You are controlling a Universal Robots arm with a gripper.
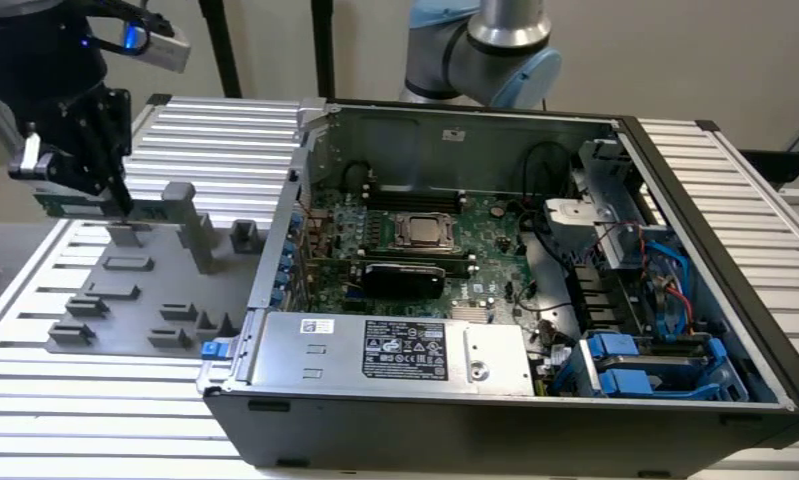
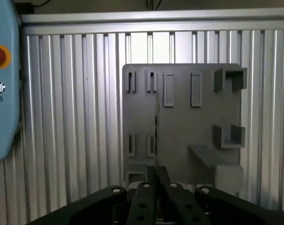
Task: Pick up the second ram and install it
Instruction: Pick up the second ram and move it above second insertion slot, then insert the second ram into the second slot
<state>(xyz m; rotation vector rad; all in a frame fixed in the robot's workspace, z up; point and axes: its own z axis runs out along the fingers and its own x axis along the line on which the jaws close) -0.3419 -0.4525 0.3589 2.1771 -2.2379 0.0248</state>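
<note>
**Status: Second RAM Gripped Above Holder Tray**

The gripper is closed on the second ram, holding the green stick lengthwise and level, clear of the grey holder tray below it. The wrist view shows the gripper clamping the second ram edge-on, as a thin line over the holder tray. The holder tray lies on the slatted aluminium counter, just beside the open computer case on the exterior view's left. The motherboard lies inside the case, well apart from the gripper.
</note>
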